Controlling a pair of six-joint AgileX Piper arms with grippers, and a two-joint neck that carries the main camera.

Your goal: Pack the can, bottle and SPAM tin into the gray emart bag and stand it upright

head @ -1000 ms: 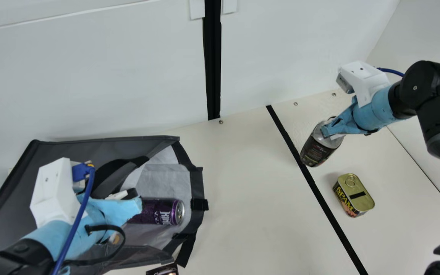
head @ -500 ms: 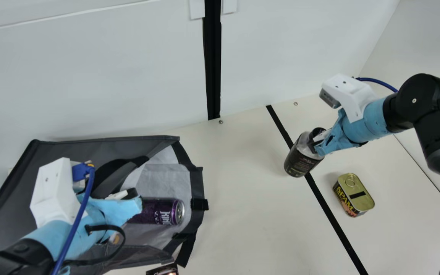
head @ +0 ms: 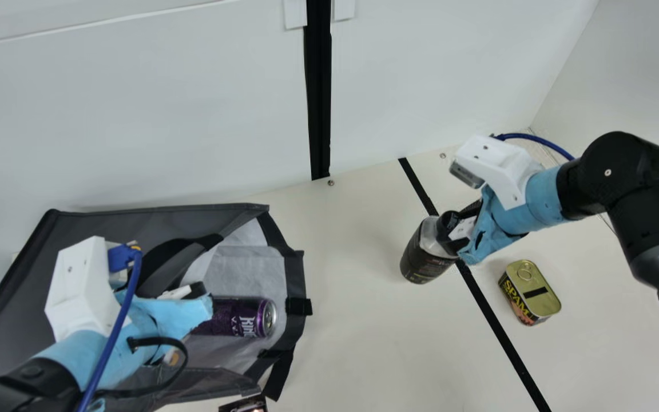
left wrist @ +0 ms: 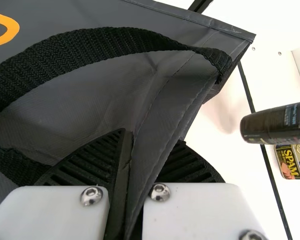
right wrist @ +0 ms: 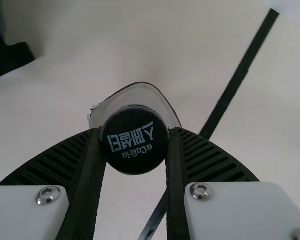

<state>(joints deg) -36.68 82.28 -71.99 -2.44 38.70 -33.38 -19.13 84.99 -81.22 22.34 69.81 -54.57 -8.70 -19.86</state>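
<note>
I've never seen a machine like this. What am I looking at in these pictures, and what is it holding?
This is a robot with two arms at a cream table. The wide picture comes from a camera on a neck between them; each close-up comes from a wrist camera, that arm's two fingers at its bottom edge. The left gripper pinches the fabric of the gray bag, which lies open with the purple can inside its mouth. The right gripper holds the bottle by its black cap, and the SPAM tin rests on the table.

Black arms (head: 615,177), blue-wrapped wrists (head: 542,195), white screwed mounts (head: 78,283), blue cables (head: 119,324).
</note>
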